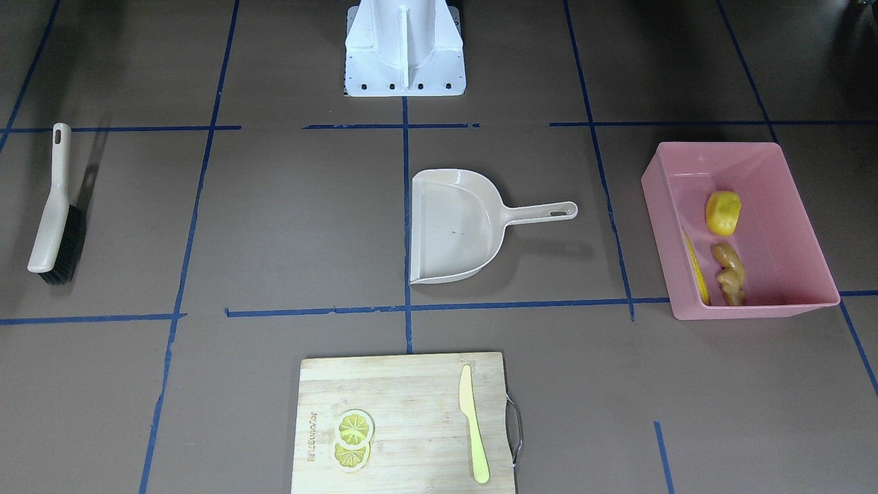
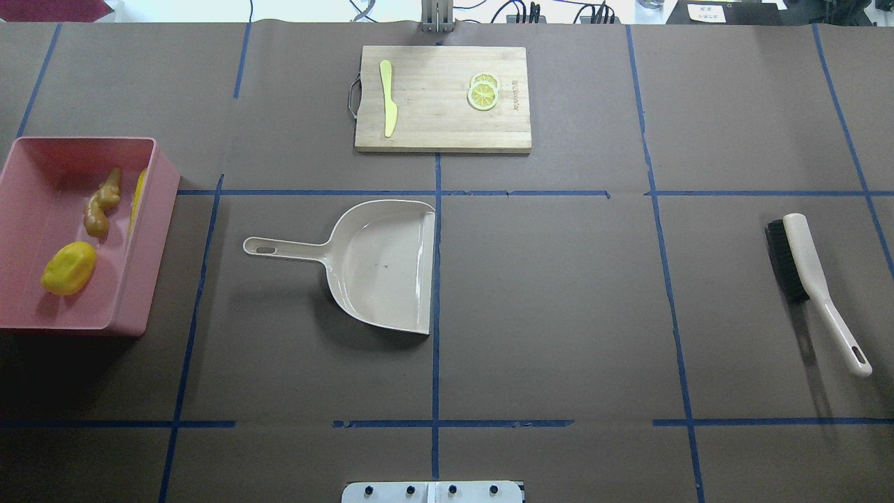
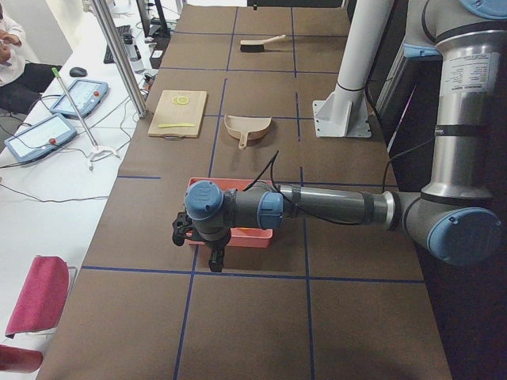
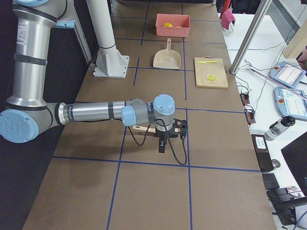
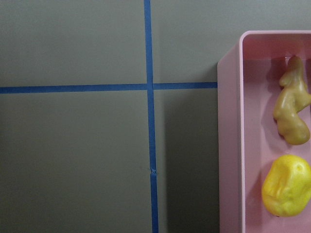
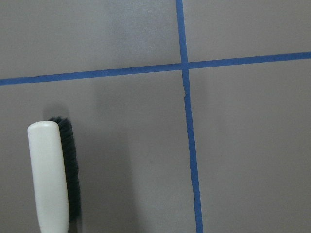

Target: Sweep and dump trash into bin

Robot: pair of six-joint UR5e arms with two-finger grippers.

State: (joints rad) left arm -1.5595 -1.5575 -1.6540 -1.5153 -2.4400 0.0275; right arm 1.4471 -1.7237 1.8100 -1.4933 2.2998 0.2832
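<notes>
Lying inside the pink bin (image 2: pixel 150 237) at the table's left end were all 3 pieces of trash. The corn cob (image 2: pixel 137 199) rested against the wall that faced the dustpan (image 2: pixel 380 262). The ginger root (image 2: pixel 100 202) lay just beside it, and the potato-like lump (image 2: pixel 68 268) sat nearer the robot, apart from both. The dustpan sat empty near the table's centre, its handle pointing left toward the bin. The brush (image 2: pixel 810 279) lay well apart at the right end. On the far side, a cutting board (image 2: pixel 440 133) carried a knife (image 2: pixel 387 98) and 2 lemon slices (image 2: pixel 482 92), none of them part of the job.

The left gripper (image 3: pixel 215 266) hung close to the bin, on the side away from the dustpan. The right gripper (image 4: pixel 162 148) hung close by the brush. Only the side views showed either pincer, and each stood open.

By this layout the sweeping and dumping looked done, and the step in hand was probably parking the 2 arms. To do that well, each wrist would rise straight up before travelling sideways. That way the left arm would not clip the bin's tall wall and tip the trash out, and the right arm would not nudge the brush.
</notes>
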